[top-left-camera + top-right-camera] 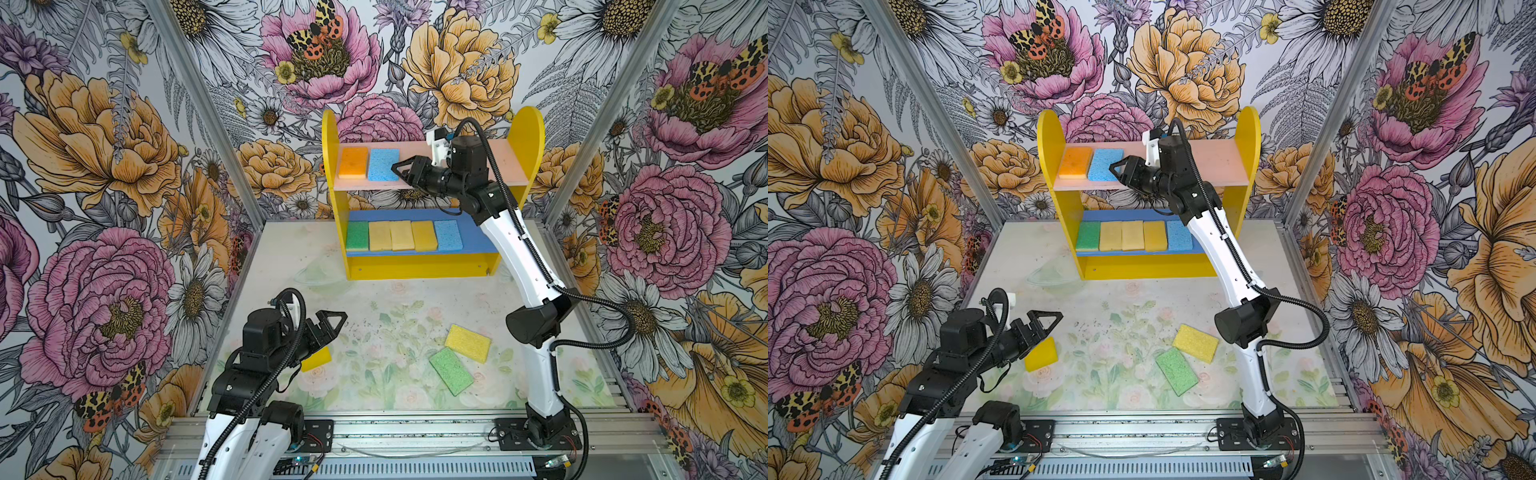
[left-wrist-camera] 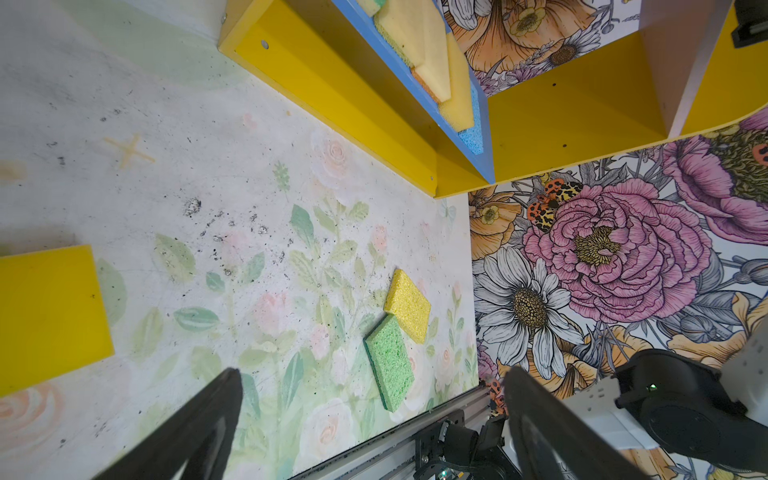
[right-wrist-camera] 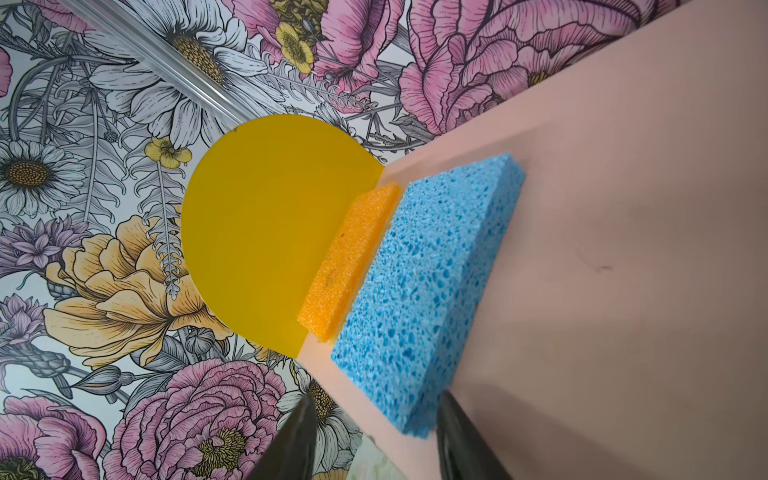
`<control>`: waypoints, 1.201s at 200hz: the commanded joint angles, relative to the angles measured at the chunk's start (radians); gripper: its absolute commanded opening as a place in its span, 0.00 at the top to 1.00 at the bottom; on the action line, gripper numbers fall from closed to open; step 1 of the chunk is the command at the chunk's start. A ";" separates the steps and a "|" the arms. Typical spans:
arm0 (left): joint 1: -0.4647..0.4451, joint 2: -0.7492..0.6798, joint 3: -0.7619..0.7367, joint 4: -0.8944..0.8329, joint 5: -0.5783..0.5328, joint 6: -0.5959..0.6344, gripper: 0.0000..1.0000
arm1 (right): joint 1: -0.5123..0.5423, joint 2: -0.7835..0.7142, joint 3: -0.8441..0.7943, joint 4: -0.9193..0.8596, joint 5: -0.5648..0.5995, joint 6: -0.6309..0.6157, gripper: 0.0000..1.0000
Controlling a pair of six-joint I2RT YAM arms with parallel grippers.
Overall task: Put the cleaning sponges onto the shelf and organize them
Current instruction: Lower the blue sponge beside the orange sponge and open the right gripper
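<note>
Two on top shelf (image 1: 528, 137): orange sponge (image 1: 353, 162), blue sponge (image 1: 383, 164).
Right gripper (image 1: 398, 171): unclenched, probably wanted a straight pull-back.
Left gripper (image 1: 338, 324): gaped empty.

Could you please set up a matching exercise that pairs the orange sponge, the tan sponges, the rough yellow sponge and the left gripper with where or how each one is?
Things:
1. orange sponge
2. tan sponges
3. rough yellow sponge
4. left gripper

Places or states:
A. flat on the table, next to a green sponge
B. fingers wide apart, holding nothing
C. on the pink board, beside a blue sponge
D. in a row on the blue board

Pairs: 1-C, 2-D, 3-A, 4-B.
</note>
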 commanded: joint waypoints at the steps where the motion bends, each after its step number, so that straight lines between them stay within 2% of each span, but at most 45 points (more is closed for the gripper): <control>1: 0.008 -0.015 0.008 -0.026 0.021 0.014 0.01 | -0.024 0.045 0.070 -0.001 0.013 0.006 0.50; 58: 0.011 -0.008 0.021 -0.036 0.011 0.031 0.01 | -0.008 0.124 0.156 0.002 -0.013 0.057 0.49; 142: 0.010 -0.020 0.018 -0.037 0.017 0.039 0.01 | 0.055 0.157 0.181 0.009 0.001 0.081 0.47; 240: 0.001 -0.025 0.025 -0.056 0.003 0.052 0.01 | 0.044 0.175 0.203 0.051 0.029 0.106 0.45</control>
